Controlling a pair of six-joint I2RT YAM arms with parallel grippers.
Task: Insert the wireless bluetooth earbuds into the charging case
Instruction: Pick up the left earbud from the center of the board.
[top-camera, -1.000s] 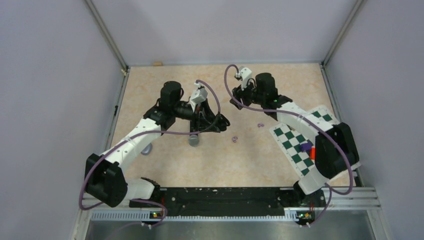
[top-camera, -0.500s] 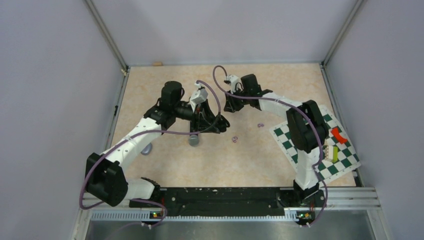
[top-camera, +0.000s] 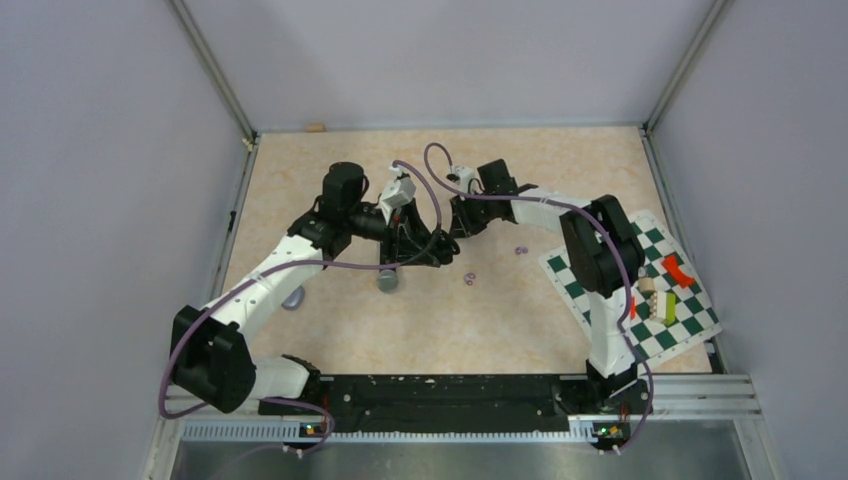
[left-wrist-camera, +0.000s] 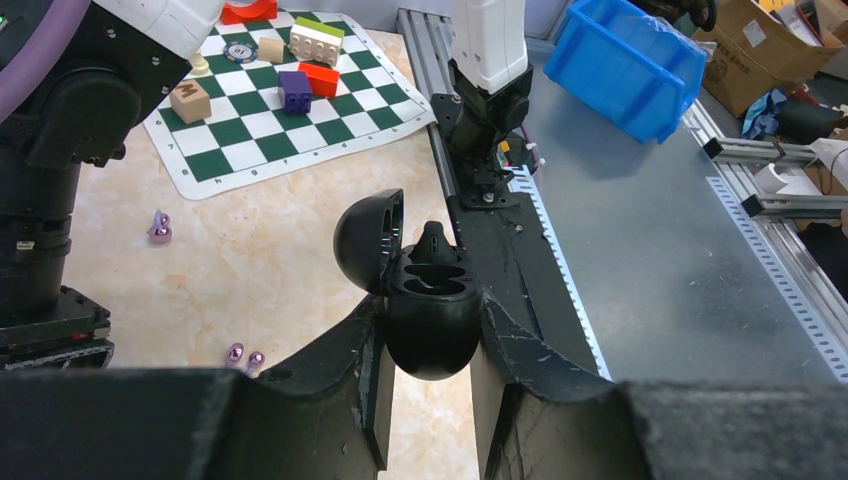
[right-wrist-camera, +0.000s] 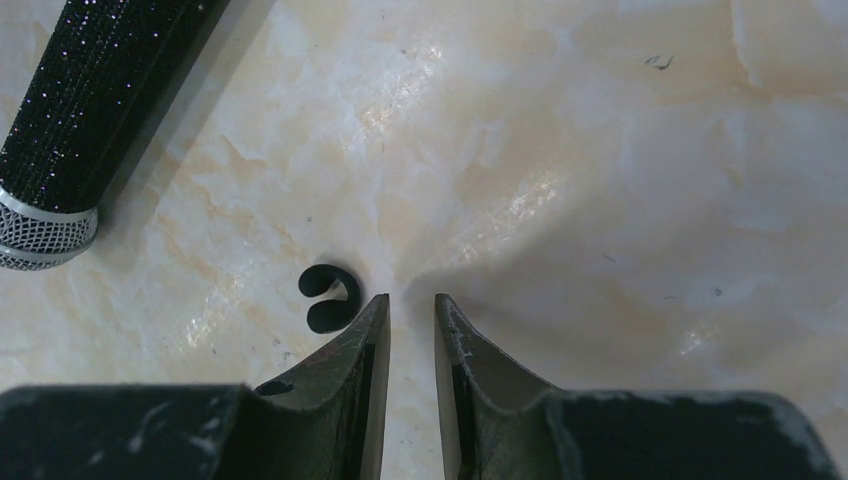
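Observation:
My left gripper (left-wrist-camera: 432, 312) is shut on the charging case (left-wrist-camera: 435, 325), a round black shell with its lid (left-wrist-camera: 368, 240) hinged open. A black piece (left-wrist-camera: 432, 240) pokes up from its far well. My right gripper (right-wrist-camera: 410, 305) hovers low over the table, its jaws a narrow gap apart with nothing between them. One black curled earbud (right-wrist-camera: 330, 298) lies just outside its left fingertip (right-wrist-camera: 372, 318). Purple earbuds (top-camera: 469, 279) (top-camera: 520, 250) lie on the table, also seen from the left wrist as earbuds (left-wrist-camera: 159, 228) (left-wrist-camera: 244, 356). From above, the right gripper (top-camera: 462, 222) sits beside the left gripper (top-camera: 440, 245).
A black glittery microphone (right-wrist-camera: 90, 110) lies to the upper left of the right gripper, its head (top-camera: 388, 278) below the left gripper. A chequered mat (top-camera: 575, 275) with small blocks lies at the right. A grey disc (top-camera: 293, 298) sits near the left arm.
The right arm has swung left and down beside the left gripper, and its jaws have narrowed. The left arm and the case have not moved.

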